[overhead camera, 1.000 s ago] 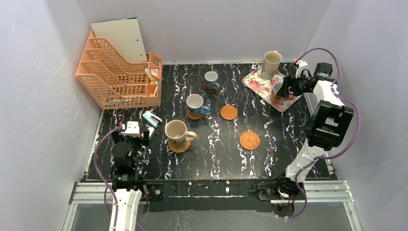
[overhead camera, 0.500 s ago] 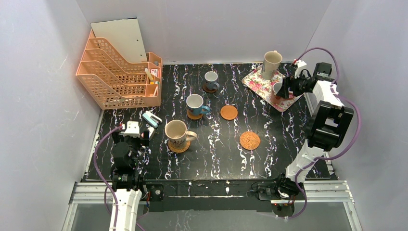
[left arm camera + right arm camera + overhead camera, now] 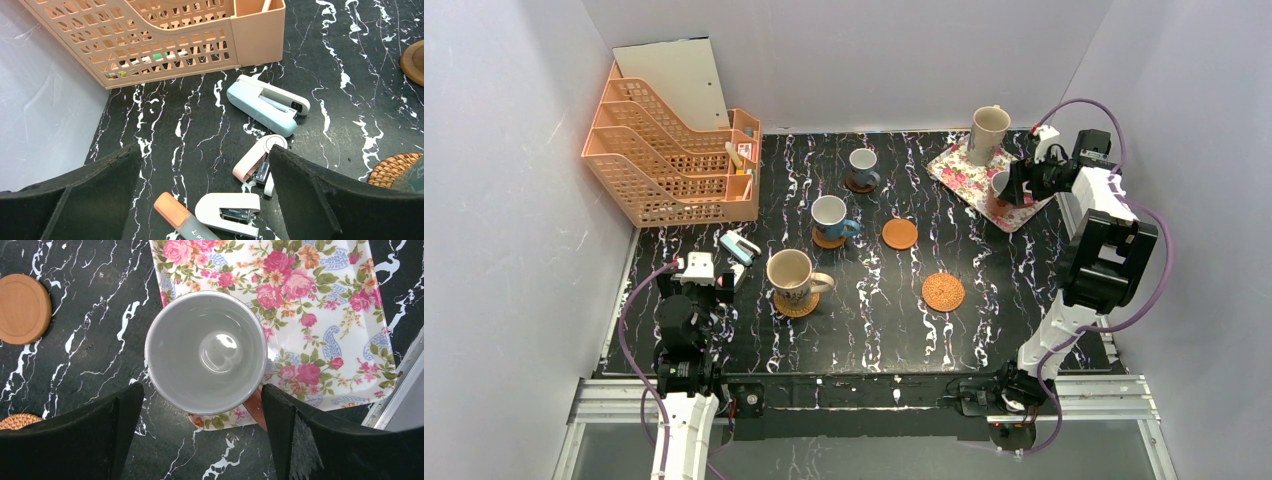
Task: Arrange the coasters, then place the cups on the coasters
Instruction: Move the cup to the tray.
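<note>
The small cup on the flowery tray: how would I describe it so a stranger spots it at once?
Find the floral tray at the table's far right corner; two cups stand on it. Skip the tall beige cup at its far end: the small cup is at the near end, brownish-orange outside, white inside, between the fingers of the right claw.

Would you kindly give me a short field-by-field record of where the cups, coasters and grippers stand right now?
cups on coasters: large beige cup, blue cup, smaller blue cup
bare coasters: wood coaster, wicker coaster
cups on floral tray: tall beige cup, small white-lined cup
right gripper: open, above the small white-lined cup
left gripper: open, empty, over staplers
</note>
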`<state>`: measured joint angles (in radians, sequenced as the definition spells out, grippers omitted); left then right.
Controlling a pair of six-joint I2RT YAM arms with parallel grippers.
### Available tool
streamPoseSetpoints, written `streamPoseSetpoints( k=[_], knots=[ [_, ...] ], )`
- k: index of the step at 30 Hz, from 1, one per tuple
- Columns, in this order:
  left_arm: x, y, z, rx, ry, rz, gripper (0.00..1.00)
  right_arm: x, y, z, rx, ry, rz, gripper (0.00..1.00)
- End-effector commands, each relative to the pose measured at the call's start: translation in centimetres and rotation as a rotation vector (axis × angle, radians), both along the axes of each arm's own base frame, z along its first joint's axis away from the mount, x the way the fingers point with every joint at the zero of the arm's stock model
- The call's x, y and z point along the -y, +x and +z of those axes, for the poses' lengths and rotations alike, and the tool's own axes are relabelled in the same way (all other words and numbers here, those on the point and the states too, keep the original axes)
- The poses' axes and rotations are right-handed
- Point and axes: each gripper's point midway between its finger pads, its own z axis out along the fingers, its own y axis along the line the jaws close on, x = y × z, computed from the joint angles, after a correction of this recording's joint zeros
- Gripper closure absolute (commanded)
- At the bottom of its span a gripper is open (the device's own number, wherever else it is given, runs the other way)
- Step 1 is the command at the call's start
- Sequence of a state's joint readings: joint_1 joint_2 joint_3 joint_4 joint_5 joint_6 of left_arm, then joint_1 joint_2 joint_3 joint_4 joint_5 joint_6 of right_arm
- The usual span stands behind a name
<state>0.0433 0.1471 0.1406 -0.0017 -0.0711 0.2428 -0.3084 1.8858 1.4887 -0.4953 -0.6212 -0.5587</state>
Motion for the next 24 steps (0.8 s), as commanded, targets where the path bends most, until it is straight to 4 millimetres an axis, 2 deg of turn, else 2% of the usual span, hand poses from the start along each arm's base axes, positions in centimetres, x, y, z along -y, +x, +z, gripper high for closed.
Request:
streamPoseSetpoints(
  k=[1,24],
  knots=[
    [-0.3,0.0,-0.1,0.003,0.005,0.013,0.04,0.1,0.5,0.6,0.044,-0.039,0.008,0.05],
    [-0.2,0.0,0.0,0.005,0.005,0.011,0.04,-0.3,0.9,-0.7,0.018,-0.072,0.001,0.10]
  ],
)
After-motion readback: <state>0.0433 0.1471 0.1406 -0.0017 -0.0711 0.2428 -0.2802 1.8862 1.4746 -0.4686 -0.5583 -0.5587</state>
